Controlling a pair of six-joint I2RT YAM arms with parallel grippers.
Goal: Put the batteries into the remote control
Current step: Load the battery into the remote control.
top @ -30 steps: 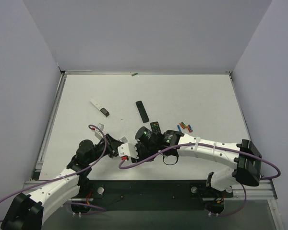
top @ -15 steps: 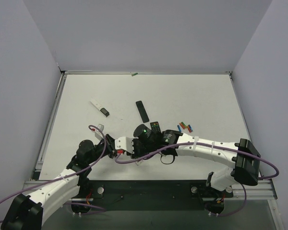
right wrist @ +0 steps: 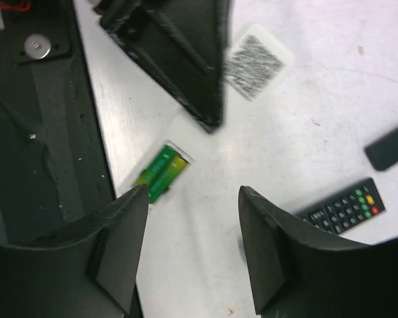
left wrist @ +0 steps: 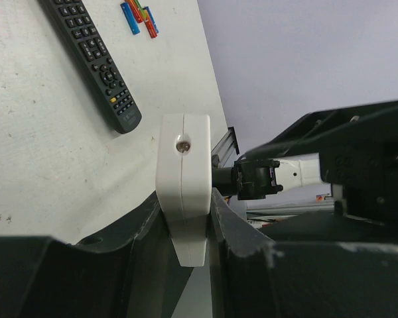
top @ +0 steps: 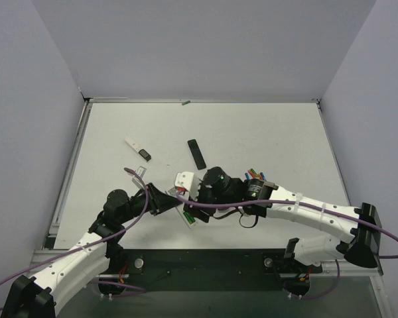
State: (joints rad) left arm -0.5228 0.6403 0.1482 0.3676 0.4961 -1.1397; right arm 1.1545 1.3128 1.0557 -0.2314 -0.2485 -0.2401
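My left gripper (top: 167, 199) is shut on the slim white remote control (top: 184, 180) and holds it by its long edges near the table's front; in the left wrist view the remote (left wrist: 182, 165) sits edge-on between the fingers. The right wrist view shows its plain back (right wrist: 252, 59) with the battery bay open. Two green batteries (right wrist: 160, 173) lie side by side in the bay and also show in the top view (top: 186, 216). My right gripper (right wrist: 192, 192) is open and empty just above the remote, beside the bay. Loose batteries (top: 255, 174) lie further right.
A black remote with coloured buttons (right wrist: 345, 205) lies right of the grippers, mostly under my right arm in the top view. A black strip (top: 196, 153) and a thin white strip with a dark end (top: 138, 148) lie further back. A small green piece (top: 185, 103) lies at the far edge.
The right arm has swung right and its gripper has drawn back from the remote. The left gripper has held the remote nearly still, and the green batteries in its bay now show.
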